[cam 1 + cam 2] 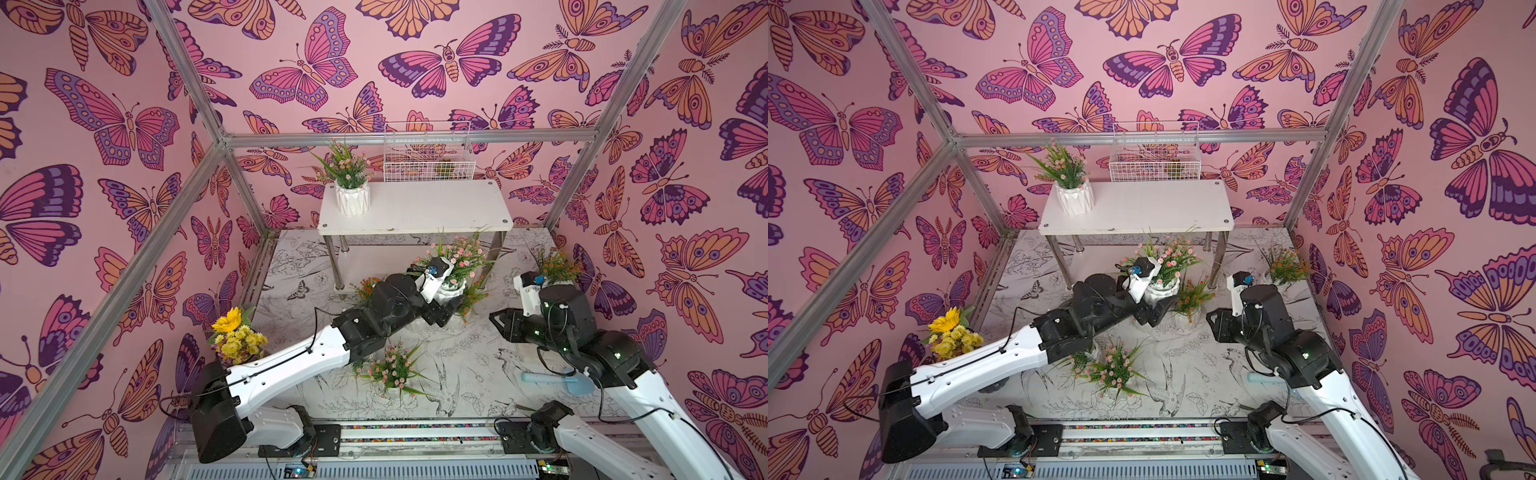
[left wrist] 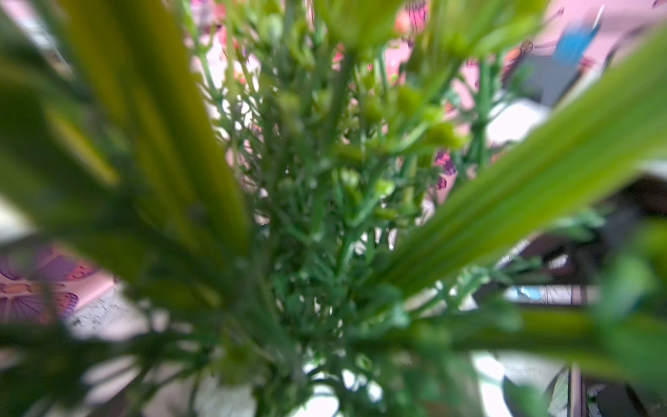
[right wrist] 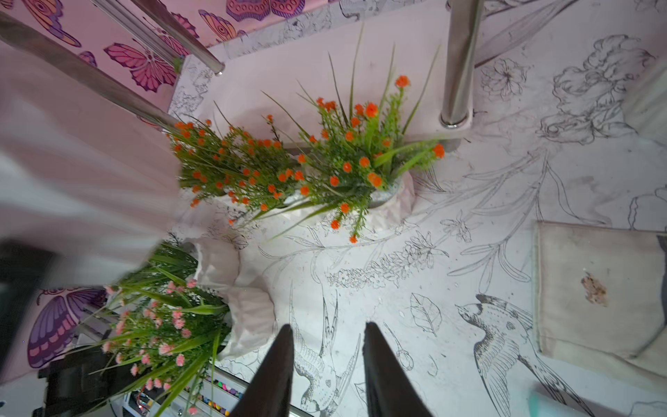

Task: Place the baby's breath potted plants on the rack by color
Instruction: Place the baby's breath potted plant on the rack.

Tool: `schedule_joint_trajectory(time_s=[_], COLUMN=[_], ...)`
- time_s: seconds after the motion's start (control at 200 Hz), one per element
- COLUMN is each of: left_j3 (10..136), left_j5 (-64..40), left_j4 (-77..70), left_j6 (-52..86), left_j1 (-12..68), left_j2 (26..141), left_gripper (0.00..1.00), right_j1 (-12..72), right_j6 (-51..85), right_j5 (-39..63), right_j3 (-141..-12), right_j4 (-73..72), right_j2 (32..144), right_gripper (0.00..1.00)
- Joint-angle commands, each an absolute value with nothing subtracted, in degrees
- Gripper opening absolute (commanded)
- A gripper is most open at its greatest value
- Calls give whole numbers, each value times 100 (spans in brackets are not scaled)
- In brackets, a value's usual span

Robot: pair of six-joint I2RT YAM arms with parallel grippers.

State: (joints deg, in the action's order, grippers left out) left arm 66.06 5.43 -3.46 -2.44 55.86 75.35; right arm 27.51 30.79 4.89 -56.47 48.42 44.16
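Note:
The rack (image 1: 436, 208) stands at the back, and one pink baby's breath potted plant (image 1: 351, 183) sits at the left end of its top board. My left gripper (image 1: 446, 309) is shut on the white pot of another pink plant (image 1: 453, 291) in front of the rack's lower tier; foliage fills the left wrist view. An orange plant (image 1: 471, 299) stands just beside it, one (image 1: 365, 286) behind the left arm and one (image 1: 557, 266) far right. A pink plant (image 1: 392, 370) stands near the front. My right gripper (image 3: 326, 326) is open and empty above the mat.
A yellow sunflower bouquet (image 1: 235, 336) stands at the left by the left arm. A white wire basket (image 1: 428, 153) hangs on the back wall above the rack. A light-blue tool (image 1: 557, 380) lies under the right arm. Metal frame posts border the mat.

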Motion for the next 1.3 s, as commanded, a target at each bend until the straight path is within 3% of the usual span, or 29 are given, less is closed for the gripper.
schedule_joint_trajectory(time_s=[0.0,0.33,0.836,1.292], left_j3=[7099,8205,9358,9731], left_j5=[565,298,917,2244], left_j4=[-154,158,-52,-597], left_j6=[-377,-94,209,149], left_j1=[5408,4747,3850,3680], left_j2=[7424,7877,8919,9701], left_gripper=[39,39,35,35], right_j1=[2716,2715,2716,2714], right_j6=[3276,3331,3351,3386], right_j5=[358,473,556,519], right_j3=[-5423,-5099,-4834,-4755], right_j4=[4853,4746,4727,4811], right_j2=[4291,4245,4099,3927], right_gripper=[35,35,35,35])
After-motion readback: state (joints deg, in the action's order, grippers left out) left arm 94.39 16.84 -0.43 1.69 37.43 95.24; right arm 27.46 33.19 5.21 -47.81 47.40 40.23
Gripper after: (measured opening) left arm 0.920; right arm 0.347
